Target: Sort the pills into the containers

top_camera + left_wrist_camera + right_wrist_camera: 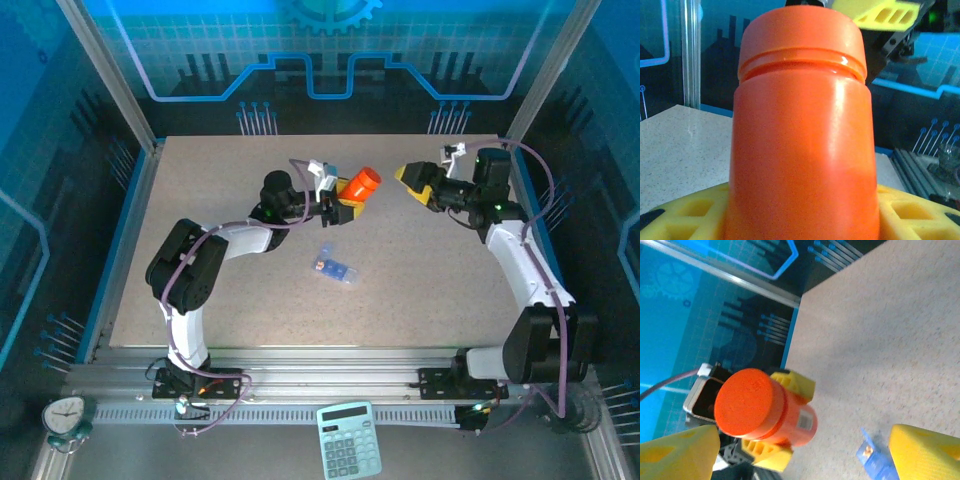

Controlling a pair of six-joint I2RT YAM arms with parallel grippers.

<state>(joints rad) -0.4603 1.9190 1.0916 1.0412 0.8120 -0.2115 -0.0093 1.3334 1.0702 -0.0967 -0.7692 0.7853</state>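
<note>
The left fingers (351,207) clamp a glossy orange cylindrical bottle (800,150); the right fingers (675,452) gape wide; a flat translucent-blue pill box (335,268) lies on the speckled surface (430,285).

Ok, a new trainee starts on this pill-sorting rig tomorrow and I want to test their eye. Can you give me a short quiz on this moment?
1. True or false: the right end effector grips the orange bottle.
2. The blue pill box lies: A. on the table between the two arms; B. on top of the bottle; C. clamped between jaws.
3. Fill in: the bottle's cap is ___ (on or off).

Key: 1. False: the left end effector grips it, and the right one is open, facing the cap. 2. A. 3. On.
</note>
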